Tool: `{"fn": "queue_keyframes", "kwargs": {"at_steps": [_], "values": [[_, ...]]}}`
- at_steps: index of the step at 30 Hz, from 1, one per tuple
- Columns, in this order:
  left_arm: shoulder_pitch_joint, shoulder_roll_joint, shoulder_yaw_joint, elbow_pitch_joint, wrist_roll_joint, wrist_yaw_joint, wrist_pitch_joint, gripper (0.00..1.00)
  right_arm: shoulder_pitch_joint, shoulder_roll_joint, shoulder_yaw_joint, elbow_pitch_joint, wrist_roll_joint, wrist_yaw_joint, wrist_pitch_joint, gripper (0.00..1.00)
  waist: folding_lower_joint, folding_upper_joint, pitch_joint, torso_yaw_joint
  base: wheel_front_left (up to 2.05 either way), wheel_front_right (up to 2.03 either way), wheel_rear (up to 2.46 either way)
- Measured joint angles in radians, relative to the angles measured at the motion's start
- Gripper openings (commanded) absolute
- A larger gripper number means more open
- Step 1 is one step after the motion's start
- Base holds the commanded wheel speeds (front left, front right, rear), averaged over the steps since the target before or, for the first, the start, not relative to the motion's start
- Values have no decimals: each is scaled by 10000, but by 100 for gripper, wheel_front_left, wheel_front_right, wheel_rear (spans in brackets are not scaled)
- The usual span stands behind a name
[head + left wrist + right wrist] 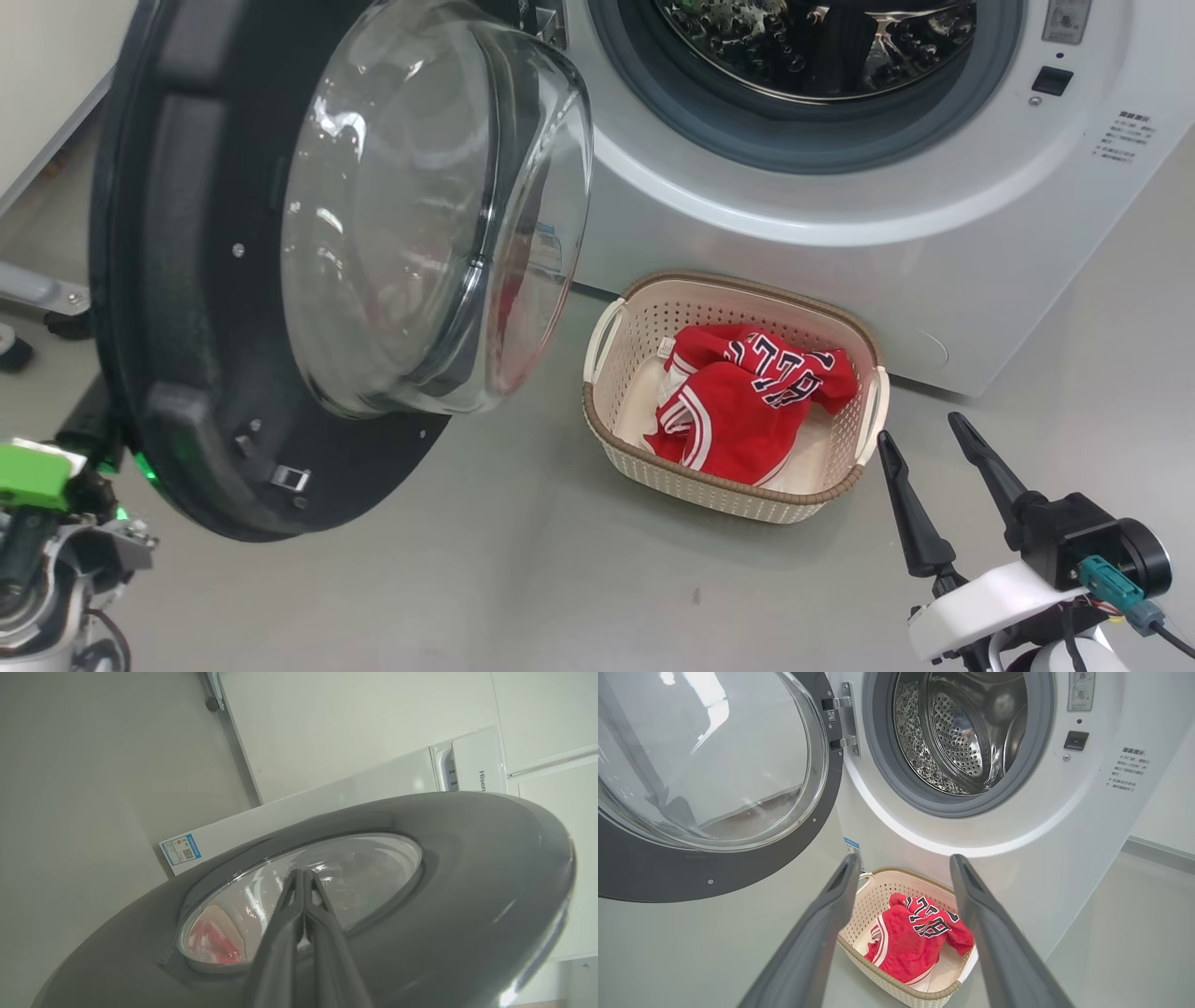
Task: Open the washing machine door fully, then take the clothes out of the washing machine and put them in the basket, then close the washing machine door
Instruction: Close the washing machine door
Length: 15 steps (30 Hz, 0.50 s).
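Washing machine door (177,280) is swung open on the left. The red clothes (747,401) are heaped in the basket (709,485), which sits on the floor (523,579) right in front of the washing machine (794,271). Left fingers (289,924) are pinched together at the door's outer face. Right fingers (910,513) are spread wide with nothing in them, just beside the basket.

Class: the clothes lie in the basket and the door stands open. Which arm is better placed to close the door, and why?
Left. The left fingers, shut, point at the outer face of the door, seemingly ready to push. The right fingers, open, sit by the basket, away from the door.
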Motion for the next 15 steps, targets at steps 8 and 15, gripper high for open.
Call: {"fn": "queue_keyframes", "kwargs": {"at_steps": [8,15], "values": [[371,-391,-581,-587,-393,-255,692,0,1,44,2,8,2,-4,-2,100,0,0,-47,-42,0,0,0],[769,-520,-1009,-1108,-439,-345,1214,0,-3,144,180,40,0,6,-10,100,0,0,-72,-257,0,0,0]]}}
